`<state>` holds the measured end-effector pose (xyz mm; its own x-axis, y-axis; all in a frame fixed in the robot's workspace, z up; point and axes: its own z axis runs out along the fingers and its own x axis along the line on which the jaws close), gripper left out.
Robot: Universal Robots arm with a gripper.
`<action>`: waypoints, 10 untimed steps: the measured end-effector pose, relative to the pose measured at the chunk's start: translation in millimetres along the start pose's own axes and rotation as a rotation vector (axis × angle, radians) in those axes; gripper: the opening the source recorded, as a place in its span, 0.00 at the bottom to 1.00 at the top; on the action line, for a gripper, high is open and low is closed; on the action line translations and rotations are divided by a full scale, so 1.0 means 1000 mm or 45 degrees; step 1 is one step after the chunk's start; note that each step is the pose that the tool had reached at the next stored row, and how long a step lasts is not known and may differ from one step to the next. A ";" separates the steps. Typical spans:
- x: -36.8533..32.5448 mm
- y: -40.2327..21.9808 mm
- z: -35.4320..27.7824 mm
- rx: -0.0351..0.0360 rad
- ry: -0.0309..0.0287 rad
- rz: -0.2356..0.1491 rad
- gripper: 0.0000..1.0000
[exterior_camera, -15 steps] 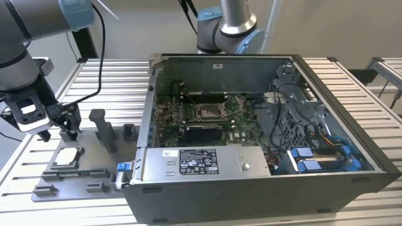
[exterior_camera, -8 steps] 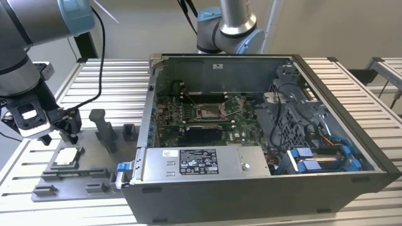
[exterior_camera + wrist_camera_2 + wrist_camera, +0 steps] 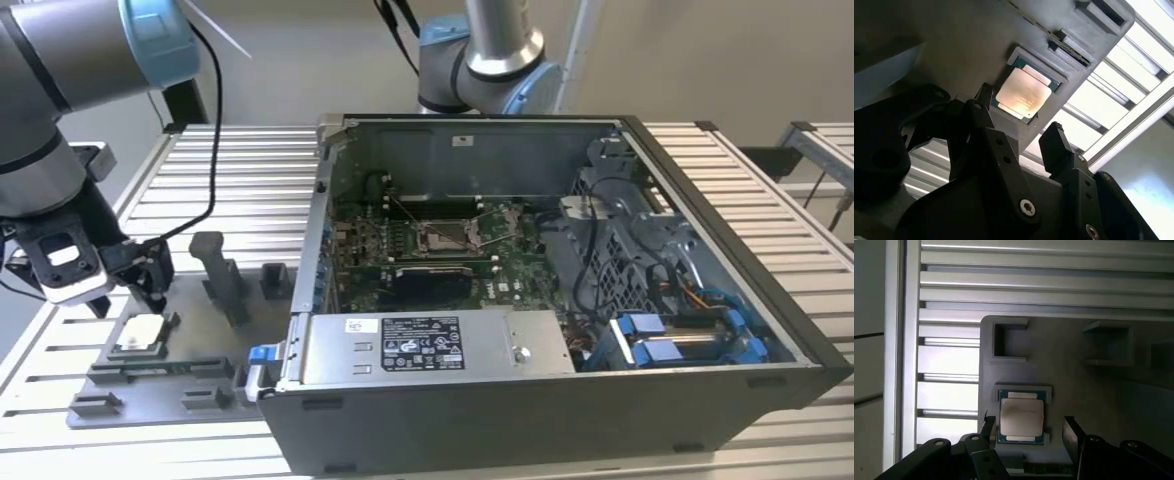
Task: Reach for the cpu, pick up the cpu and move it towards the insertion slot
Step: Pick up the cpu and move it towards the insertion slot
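A slatted metal counter (image 3: 227, 190) is taken up largely by an open computer case (image 3: 534, 400), set towards the edge at the exterior view's right; a grey fixture plate (image 3: 200, 345) is laid beside it, along the counter's edge at the exterior view's left; the claw (image 3: 127, 302) is held spread just above that plate; in the first wrist view its dark fingers (image 3: 1072, 430) are placed on either side of the cpu (image 3: 1021, 417) (no contact can be made out); the insertion slot (image 3: 447, 237) is seen on the board inside the case, well apart from the claw; the cpu is seated flat, pale face up, in a shallow square recess near the plate's edge at the exterior view's left.
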<state>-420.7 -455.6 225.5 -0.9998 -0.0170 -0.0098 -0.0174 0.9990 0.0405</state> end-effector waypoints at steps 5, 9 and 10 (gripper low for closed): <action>0.0015 -0.0004 0.0054 0.0003 -0.0030 0.001 1.00; 0.0018 -0.0016 0.0090 0.0003 -0.0035 0.002 1.00; 0.0018 -0.0020 0.0100 0.0003 -0.0035 0.003 1.00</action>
<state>-422.4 -457.3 215.4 -0.9998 -0.0146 -0.0124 -0.0151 0.9991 0.0403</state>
